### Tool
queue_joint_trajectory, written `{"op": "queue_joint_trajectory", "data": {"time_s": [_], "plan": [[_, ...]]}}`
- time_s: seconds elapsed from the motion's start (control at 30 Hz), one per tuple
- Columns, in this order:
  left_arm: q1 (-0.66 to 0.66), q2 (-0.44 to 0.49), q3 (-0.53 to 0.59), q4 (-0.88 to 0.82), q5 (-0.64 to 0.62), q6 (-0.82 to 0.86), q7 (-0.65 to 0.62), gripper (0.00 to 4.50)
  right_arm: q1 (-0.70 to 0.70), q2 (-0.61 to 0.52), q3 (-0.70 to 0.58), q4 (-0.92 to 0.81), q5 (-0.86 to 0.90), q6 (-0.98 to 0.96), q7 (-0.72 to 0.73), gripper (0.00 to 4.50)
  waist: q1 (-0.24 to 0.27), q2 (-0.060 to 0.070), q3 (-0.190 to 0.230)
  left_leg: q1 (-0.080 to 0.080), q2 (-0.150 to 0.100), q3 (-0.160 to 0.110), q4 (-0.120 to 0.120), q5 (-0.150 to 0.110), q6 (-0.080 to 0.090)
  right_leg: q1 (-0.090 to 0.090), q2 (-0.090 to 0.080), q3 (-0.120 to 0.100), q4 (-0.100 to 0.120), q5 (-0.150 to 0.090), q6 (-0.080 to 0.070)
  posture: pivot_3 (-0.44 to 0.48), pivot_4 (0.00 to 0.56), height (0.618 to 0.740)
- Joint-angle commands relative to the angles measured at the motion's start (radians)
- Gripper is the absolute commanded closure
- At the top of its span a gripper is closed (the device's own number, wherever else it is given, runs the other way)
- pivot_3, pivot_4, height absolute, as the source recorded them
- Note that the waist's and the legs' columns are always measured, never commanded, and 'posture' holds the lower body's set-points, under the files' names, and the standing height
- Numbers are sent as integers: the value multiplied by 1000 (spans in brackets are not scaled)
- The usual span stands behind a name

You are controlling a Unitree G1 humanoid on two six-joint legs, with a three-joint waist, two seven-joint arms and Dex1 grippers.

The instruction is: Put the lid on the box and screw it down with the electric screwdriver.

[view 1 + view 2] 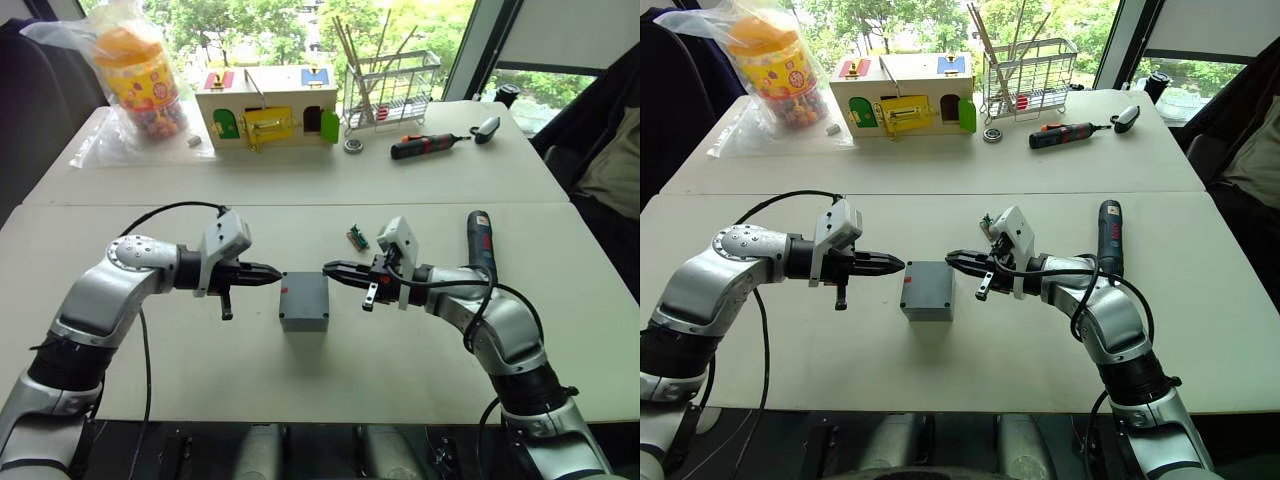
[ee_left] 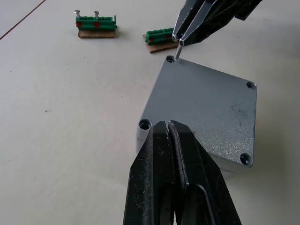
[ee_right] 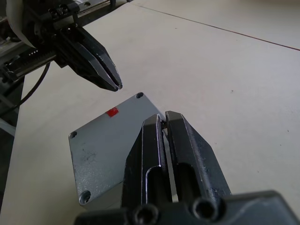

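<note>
Fingers of the right gripper [image 2: 180, 41] pinch a screw [image 2: 177, 50] over the lid's [image 2: 201, 105] corner hole, left gripper [image 1: 268, 276] clamped empty; next, seat it, then grab the electric screwdriver [image 1: 481, 243] off the desk [image 1: 150, 350].

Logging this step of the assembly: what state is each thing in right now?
Lid: seated flat on the box, closing it.
Screw: pinched in the right gripper, tip at a corner hole of the lid, not driven in.
Left gripper: shut, empty, at the lid's opposite corner.
Electric screwdriver: lying on the table, unheld.
Green screw holders: on the table, one with two screws standing in it.
</note>
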Motion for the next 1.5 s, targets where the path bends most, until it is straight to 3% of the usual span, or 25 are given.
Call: {"op": "queue_joint_trajectory", "data": {"time_s": [0.03, 0.4, 0.5, 0.67, 0.8, 0.93, 0.97, 1.07, 1.27, 1.5], "plan": [[-12, -1, 20, -19, -12, -4, 3, 4500, -19, 10, 3, 3, -10, -34, 3, 4415, 1, 0, 0, 0, 0, 0, 0, 0, 0, 0, 0, 0, 0, 0, 0, 0, 150, 736], [-22, -25, 14, -24, -15, -6, 15, 4500, -21, 19, 20, 44, -49, -69, -1, 4415, 1, 0, 0, 0, 0, 0, 0, 0, 0, 0, 0, 0, 0, 0, 0, 0, 150, 736], [-33, -35, 17, -19, -18, -5, 14, 4500, -21, 18, 18, 33, -44, -60, 3, 3582, 1, 0, 0, 0, 0, 0, 0, 0, 0, 0, 0, 0, 0, 0, 0, 0, 150, 736], [-82, -86, 8, 13, -7, -18, 31, 4500, -30, 12, -52, -15, -23, -47, -42, 1114, 3, 0, 0, 0, 0, 0, 0, 0, 0, 0, 0, 0, 0, 0, 0, 0, 150, 736], [-151, -152, 0, 64, -10, -31, 38, 4500, -49, -11, -179, -81, 31, 72, -135, 1114, 5, 0, 0, 0, 0, 0, 0, 1, -1, 0, 0, 0, 0, 0, 0, 0, 150, 736], [-239, -205, -32, 140, 10, -76, 6, 4500, -117, -150, -333, -125, 135, 296, -155, 1114, 8, 0, 0, -1, -1, 0, 1, 3, -5, 0, -1, 0, 0, 0, 0, 0, 150, 736], [-254, -210, -33, 154, 9, -85, -6, 4500, -126, -189, -355, -127, 142, 301, -141, 805, 7, 0, 0, -1, -1, 0, 1, 2, -4, 0, -1, 0, 0, 0, 0, 0, 150, 736], [-290, -206, -36, 184, 5, -112, -48, 4500, -140, -337, -378, -106, 119, 351, -120, 44, 2, 0, 0, -1, -2, 0, -1, 2, -3, 0, 0, 0, 0, 0, 0, 0, 150, 736], [-295, -163, -91, 160, 46, -174, -137, 4500, -144, -557, -357, 32, 102, 672, -162, 44, 2, 0, 0, 0, -1, 1, -1, 1, -2, -1, 0, 1, -1, 0, 0, 0, 150, 736], [-253, -164, -103, 93, 78, -181, -95, 4500, -195, -604, -308, 176, 137, 864, -126, 44, 3, 0, 0, -1, -1, 1, -1, 1, -2, -1, 0, 2, -1, 0, 0, 0, 150, 736]]}}
